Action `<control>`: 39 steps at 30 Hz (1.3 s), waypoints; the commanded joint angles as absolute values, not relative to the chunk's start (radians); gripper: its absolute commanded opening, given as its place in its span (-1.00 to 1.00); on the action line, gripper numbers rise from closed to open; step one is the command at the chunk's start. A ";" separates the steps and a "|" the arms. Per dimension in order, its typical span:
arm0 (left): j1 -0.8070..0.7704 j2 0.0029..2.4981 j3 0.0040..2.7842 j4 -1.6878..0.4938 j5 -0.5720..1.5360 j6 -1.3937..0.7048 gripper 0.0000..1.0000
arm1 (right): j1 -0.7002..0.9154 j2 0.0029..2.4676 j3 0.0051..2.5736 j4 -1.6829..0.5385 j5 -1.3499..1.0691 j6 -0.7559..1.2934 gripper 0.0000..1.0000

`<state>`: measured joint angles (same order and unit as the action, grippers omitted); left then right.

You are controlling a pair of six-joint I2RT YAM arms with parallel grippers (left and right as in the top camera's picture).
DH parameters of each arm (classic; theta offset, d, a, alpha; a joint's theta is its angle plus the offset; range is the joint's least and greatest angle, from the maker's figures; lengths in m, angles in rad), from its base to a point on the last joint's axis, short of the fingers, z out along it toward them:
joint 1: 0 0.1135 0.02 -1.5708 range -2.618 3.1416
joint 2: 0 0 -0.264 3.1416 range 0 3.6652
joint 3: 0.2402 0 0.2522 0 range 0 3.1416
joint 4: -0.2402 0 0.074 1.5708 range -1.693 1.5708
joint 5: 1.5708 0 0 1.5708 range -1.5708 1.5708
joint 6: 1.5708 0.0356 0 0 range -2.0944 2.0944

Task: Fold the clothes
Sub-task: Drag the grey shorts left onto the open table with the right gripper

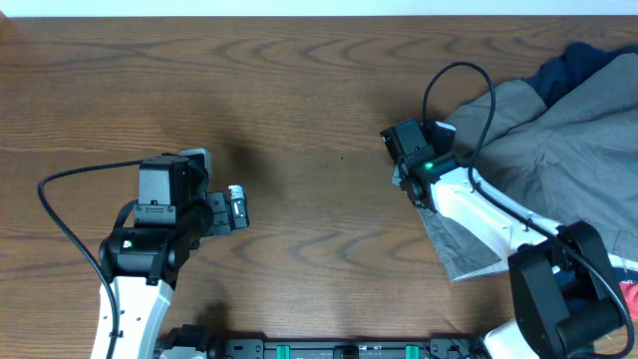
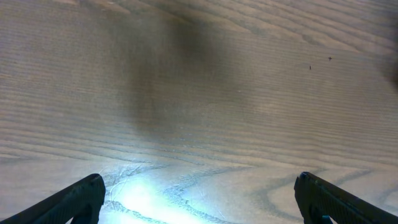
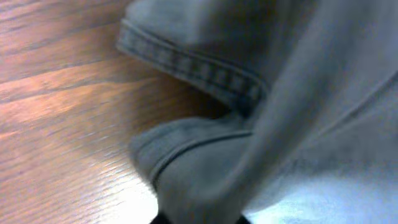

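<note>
The grey woven shorts point(image 1: 558, 150) lie spread at the right of the table, and a navy blue garment point(image 1: 563, 70) shows behind them at the far right. My right gripper point(image 1: 411, 178) is at the shorts' left edge. In the right wrist view the grey cloth point(image 3: 298, 93), with its stitched hems, covers the middle and right of the frame and bunches down into the jaws point(image 3: 196, 219), which look shut on it. My left gripper point(image 1: 237, 207) is open and empty over bare wood at the left; its two dark fingertips point(image 2: 199, 202) stand wide apart.
The wooden table point(image 1: 299, 100) stretches between the two arms. A black cable point(image 1: 469, 90) loops over the shorts behind the right gripper. A small red thing point(image 1: 630, 294) shows at the right edge. The arm bases stand at the near edge.
</note>
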<state>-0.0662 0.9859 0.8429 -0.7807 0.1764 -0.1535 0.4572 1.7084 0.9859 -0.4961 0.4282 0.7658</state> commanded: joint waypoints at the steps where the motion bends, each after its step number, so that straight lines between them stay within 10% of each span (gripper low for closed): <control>1: -0.062 0.986 0.863 -0.781 0.177 -0.155 0.96 | 0.445 1.703 0.990 -0.477 0.413 0.774 -0.98; 10: -0.062 0.986 0.863 -0.780 0.176 -0.155 0.96 | 0.499 1.656 1.169 -0.213 -0.398 0.392 -0.97; 12: -0.062 0.986 0.863 -0.780 0.176 -0.155 0.96 | 0.535 1.656 1.179 -0.179 -0.388 0.411 -0.96; 15: -0.062 0.986 0.863 -0.781 0.176 -0.155 0.96 | 0.574 1.658 1.178 -0.197 -0.300 0.411 -0.14; 20: -0.062 0.986 0.863 -0.778 0.246 -0.156 0.96 | 0.573 1.652 1.178 -0.332 -0.073 0.411 0.39; 31: -0.120 1.050 0.828 -0.711 0.523 -0.299 0.96 | 0.335 1.475 1.178 -0.713 0.217 0.421 0.96; 39: -0.337 1.272 0.819 -0.582 0.524 -0.468 0.95 | 0.145 1.360 1.178 -0.900 0.191 0.403 0.98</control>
